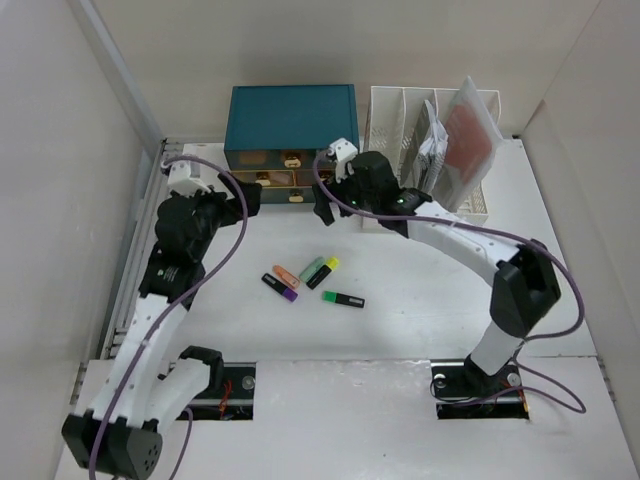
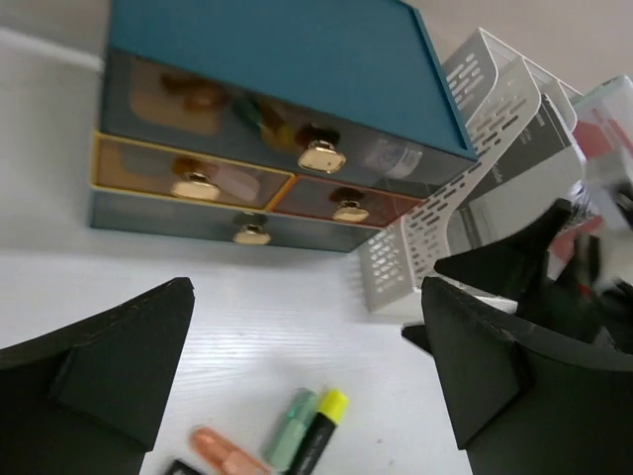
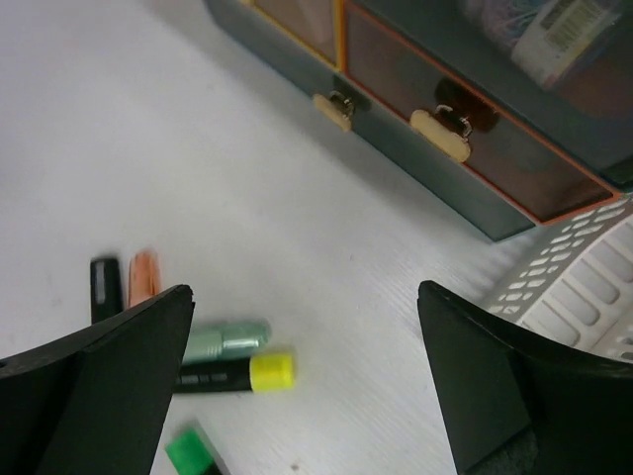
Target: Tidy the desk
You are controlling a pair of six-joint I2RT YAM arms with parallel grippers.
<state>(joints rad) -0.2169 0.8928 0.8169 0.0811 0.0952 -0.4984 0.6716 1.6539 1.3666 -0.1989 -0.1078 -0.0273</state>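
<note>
Top external view gives us the desk (image 1: 420, 330) spread white under both arms. The teal drawer cabinet (image 1: 290, 112) stands at its far edge, and the white slotted file rack (image 1: 400, 105) sits just beside it on the right with papers (image 1: 468, 128) in its slots. Five highlighters lie loose mid-desk, in front of the cabinet: an orange highlighter (image 1: 283, 271), a purple-capped highlighter (image 1: 281, 289) just beside it, a mint highlighter (image 1: 311, 268) touching a yellow-capped highlighter (image 1: 325, 272), and a green-capped highlighter (image 1: 343, 299) slightly apart, nearer the arm bases. We see the left gripper (image 2: 307, 336) hovering before the cabinet's gold-knobbed drawers, released, its jaws spread wide with nothing between them. The right gripper (image 3: 305, 336) hangs near the lower drawers and the rack's corner, equally wide and empty.
</note>
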